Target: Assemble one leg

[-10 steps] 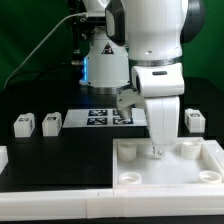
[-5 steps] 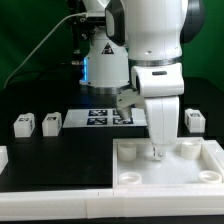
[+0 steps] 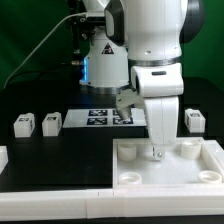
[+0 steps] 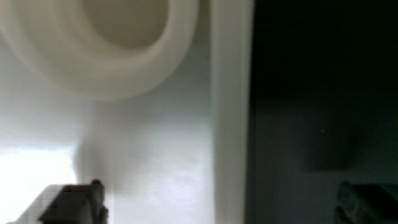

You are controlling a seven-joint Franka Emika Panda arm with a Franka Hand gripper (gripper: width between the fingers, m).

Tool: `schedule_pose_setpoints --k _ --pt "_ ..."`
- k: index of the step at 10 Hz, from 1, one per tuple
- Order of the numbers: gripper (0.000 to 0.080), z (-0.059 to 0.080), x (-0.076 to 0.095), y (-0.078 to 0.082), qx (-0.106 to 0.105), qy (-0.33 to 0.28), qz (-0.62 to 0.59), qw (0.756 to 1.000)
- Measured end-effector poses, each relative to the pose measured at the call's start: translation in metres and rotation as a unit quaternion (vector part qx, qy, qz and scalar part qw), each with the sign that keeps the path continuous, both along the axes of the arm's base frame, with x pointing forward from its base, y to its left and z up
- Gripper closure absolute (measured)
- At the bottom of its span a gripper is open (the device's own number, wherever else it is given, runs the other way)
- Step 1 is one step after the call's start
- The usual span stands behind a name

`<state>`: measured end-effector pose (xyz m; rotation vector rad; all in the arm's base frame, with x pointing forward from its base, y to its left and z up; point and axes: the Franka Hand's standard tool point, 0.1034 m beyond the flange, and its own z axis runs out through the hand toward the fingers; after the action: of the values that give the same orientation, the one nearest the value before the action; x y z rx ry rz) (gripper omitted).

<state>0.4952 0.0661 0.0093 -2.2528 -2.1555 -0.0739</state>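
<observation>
The arm [image 3: 160,60] hides part of the marker board [image 3: 100,117]; the jaws' tips are blurred and cropped.

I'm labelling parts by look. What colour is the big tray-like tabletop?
The tabletop is plain white with no pattern, and it shows clearest in the exterior view.

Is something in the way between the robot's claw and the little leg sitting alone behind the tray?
A bit, yes. The gripper is low astride the tabletop's raised back wall, and the wall lies between one finger and that leg. Above the wall, nothing visible blocks the way.
</observation>
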Motion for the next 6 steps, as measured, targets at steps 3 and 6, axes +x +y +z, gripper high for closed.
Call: schedule_pose_setpoints --k 3,6 --pt "0.0151 0.031 -0.017 0.023 -0.003 0.0 -0.119 0.993" --pt "0.0151 0.037 -0.031 0.064 0.007 0.015 -0.344 0.939"
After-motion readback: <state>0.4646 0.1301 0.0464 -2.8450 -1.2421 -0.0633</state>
